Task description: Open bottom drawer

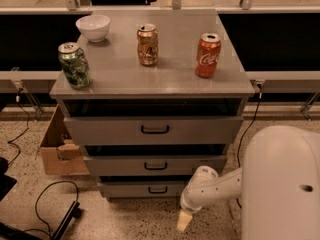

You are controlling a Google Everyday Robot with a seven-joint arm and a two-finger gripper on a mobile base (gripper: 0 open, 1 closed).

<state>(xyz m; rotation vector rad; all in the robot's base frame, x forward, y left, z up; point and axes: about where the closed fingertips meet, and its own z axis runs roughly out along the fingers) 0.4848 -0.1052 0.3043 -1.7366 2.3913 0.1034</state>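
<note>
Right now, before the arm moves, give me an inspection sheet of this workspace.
Surface: cabinet top, grey, holds only the bowl and cans.
Job's things: bottom drawer looks shut; its handle is free.
Clutter: bowl, green can, gold can, red can, all upright.
Grippers: gripper low over the floor, right of the handle and apart from it.
Cables: floor cable at left; side cable by the cabinet's right.
Surroundings: cardboard box left of the cabinet; speckled floor.
</note>
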